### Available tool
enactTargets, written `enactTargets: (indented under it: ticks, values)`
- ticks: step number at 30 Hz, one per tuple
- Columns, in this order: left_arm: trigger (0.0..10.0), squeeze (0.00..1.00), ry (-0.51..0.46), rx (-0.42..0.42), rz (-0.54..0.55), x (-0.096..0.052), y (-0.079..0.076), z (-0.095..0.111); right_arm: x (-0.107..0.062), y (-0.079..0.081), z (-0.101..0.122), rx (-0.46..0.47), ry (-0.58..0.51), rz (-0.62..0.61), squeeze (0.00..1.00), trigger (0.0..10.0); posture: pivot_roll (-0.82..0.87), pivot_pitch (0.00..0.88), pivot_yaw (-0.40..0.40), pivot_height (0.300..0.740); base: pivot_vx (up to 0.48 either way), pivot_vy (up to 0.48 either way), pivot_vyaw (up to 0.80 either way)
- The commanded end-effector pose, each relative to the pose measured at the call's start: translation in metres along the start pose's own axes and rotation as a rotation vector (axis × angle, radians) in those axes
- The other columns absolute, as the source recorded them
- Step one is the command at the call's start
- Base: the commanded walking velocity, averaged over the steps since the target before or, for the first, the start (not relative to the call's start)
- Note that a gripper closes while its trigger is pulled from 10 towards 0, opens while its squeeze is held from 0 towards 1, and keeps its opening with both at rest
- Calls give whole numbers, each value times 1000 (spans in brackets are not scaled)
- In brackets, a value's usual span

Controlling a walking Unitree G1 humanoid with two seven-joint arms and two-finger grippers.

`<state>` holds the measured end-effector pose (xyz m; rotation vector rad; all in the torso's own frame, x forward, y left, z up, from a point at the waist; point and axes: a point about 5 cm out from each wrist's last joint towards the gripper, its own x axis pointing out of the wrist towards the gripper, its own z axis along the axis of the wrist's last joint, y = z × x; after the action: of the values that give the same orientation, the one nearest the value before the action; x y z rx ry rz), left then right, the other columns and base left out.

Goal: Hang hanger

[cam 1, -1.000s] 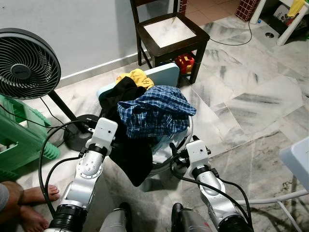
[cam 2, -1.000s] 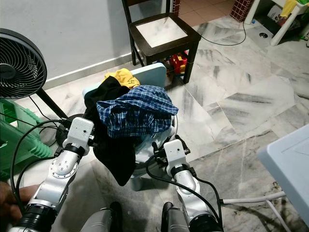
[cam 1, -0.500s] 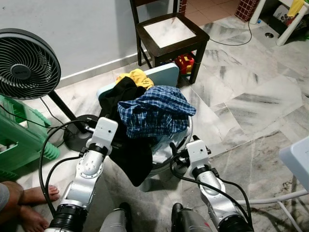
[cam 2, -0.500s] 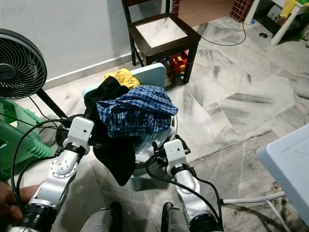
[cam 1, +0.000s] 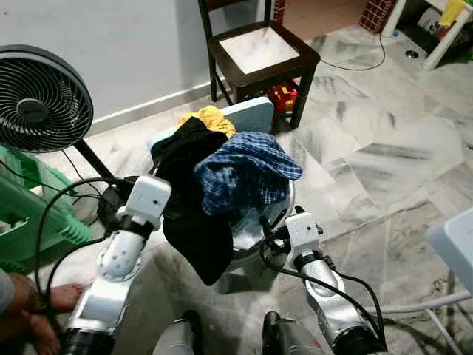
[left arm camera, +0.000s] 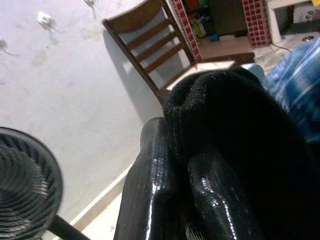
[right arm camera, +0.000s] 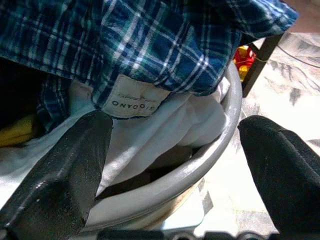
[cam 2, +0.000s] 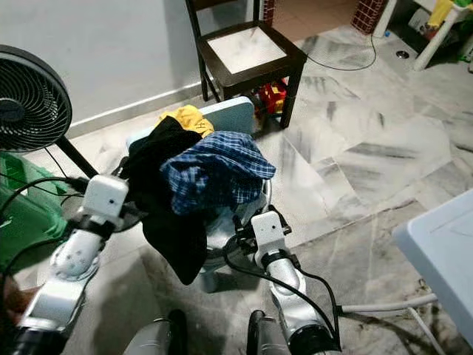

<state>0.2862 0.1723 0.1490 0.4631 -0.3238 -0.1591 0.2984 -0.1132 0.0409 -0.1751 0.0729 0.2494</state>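
In the middle of the head views a grey basin (right arm camera: 227, 125) sits heaped with laundry: a blue plaid shirt (cam 1: 247, 174) on top, a black garment (cam 1: 194, 200) spilling over the near-left rim, a yellow cloth (cam 1: 211, 117) at the back, white fabric (right arm camera: 165, 127) underneath. No hanger can be made out anywhere in the pile, so the task's thing is either buried or out of sight; I cannot tell which. The left gripper (left arm camera: 200, 165) is at the left edge of the heap, its fingers pressed together with black cloth bunched over and between them, so it appears to have hold of the black garment. The right gripper (right arm camera: 175, 150) hovers just below the basin's near-right rim with its fingers spread wide and nothing between them, facing the shirt's label and the white fabric. The risk, as I judge it, is that lifting the black garment drags the plaid shirt lying partly on it off the heap onto the marble floor (cam 1: 384, 155), or tips the basin. A fan (cam 1: 41, 100) and its cable (cam 1: 89, 185) lie near the left arm and could snag.
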Motion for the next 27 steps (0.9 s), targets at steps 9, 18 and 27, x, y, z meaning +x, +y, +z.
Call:
enactTargets:
  ticks: [9, 18, 27]
  values:
    - [0, 0, -274, 2, -38, 19, 5, 58, 3, -10, -2, 15, 16, -43, 0, 10000, 73, 173, 41, 740, 0, 0, 0]
    - [0, 0, -230, -193, -142, 29, -29, 55, -6, -23, -9, 61, 23, -83, 0, 10000, -4, 141, -7, 740, 0, 0, 0]
    - [0, 0, -93, -364, -387, 21, -74, 32, -11, -31, -8, 64, 9, -97, 0, 10000, -57, 118, 0, 740, 0, 0, 0]
